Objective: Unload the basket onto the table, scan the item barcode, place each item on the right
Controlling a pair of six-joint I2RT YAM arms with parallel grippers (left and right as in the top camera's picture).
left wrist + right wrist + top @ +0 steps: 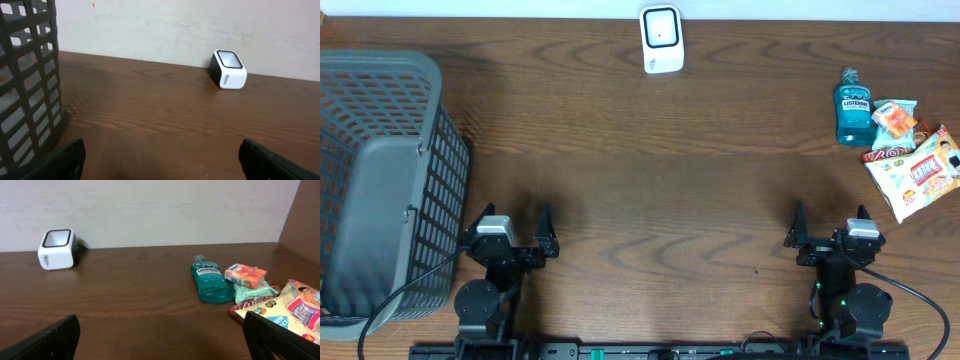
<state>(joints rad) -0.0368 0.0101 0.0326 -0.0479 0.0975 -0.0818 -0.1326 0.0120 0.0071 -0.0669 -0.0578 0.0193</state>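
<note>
A white barcode scanner (661,40) with a dark window stands at the table's far edge, also seen as the scanner (228,69) and the scanner (56,249). The items lie at the far right: a teal mouthwash bottle (853,106) (210,280), an orange packet (895,117) (245,275) and a white snack bag (925,172) (295,311). My left gripper (515,225) (160,157) is open over bare wood near the front left. At the front right my right gripper (830,224) (160,337) is open too, nothing between its fingers, well short of the items.
A large grey plastic basket (380,190) fills the left side, its lattice wall (27,85) close beside my left gripper. A pale wall runs behind the table's far edge. Cables trail from both arm bases at the front.
</note>
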